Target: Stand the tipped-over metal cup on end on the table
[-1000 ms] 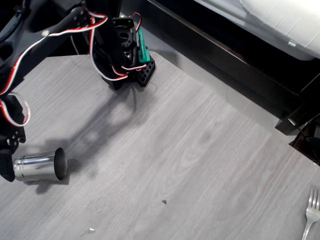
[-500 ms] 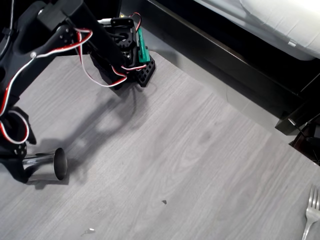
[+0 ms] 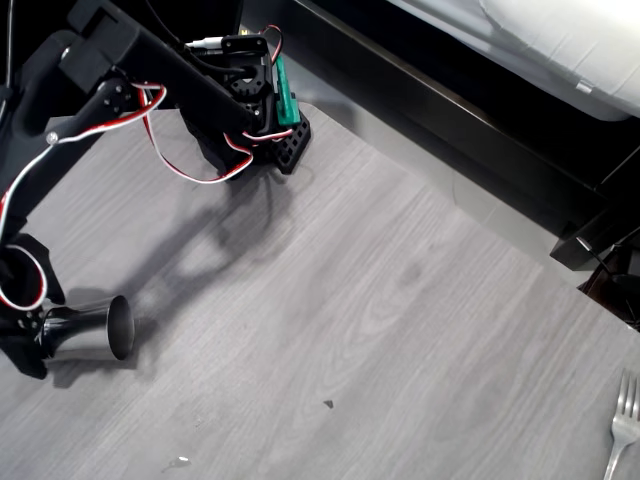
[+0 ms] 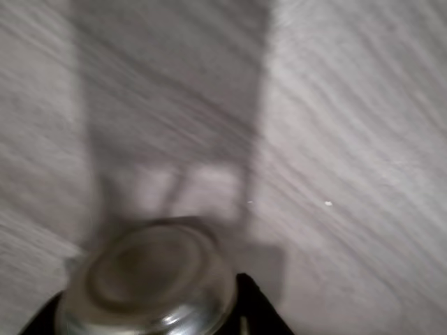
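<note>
The metal cup point(image 3: 95, 333) lies on its side at the left edge of the grey table point(image 3: 380, 300) in the overhead view, its open rim facing right. My gripper point(image 3: 40, 335) is down over the cup's closed end, one black finger on each side of it, and hides that end. Blurred in the wrist view, the cup's rounded base point(image 4: 147, 283) sits low in the picture with my gripper point(image 4: 150, 317) straddling it; dark fingers point(image 4: 258, 307) show at the bottom corners. The jaws look open around the cup.
A silver fork point(image 3: 622, 425) lies at the table's far right edge. The arm's base point(image 3: 265, 110) stands at the back of the table. A black ledge point(image 3: 450, 110) runs diagonally behind, with white bedding point(image 3: 560, 40) beyond it.
The arm has moved down, bringing the gripper further over the cup's closed end. The cup has stayed where it lay.
</note>
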Controlling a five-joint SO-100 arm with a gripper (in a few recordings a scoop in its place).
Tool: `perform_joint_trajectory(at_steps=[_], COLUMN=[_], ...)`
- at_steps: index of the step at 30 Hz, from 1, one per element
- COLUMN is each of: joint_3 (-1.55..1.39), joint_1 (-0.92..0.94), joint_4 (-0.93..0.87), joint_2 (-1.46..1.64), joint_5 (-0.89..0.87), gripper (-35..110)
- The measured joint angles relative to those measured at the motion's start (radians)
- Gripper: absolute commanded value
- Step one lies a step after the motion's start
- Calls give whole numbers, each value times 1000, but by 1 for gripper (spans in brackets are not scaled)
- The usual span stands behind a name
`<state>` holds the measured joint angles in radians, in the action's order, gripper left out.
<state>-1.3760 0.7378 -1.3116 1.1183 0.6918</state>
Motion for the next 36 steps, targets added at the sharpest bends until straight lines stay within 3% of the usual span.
perform_joint_trajectory(at_steps=[14,22,31,36], joint_3=[23,-35,-285,-620], joint_1=[-9,-146,-480,-474], joint_4=[-2,-94,64,437], joint_2=[18,394,850,1063], joint_5=[-20,-20,69,284], gripper=[0,0,0,0])
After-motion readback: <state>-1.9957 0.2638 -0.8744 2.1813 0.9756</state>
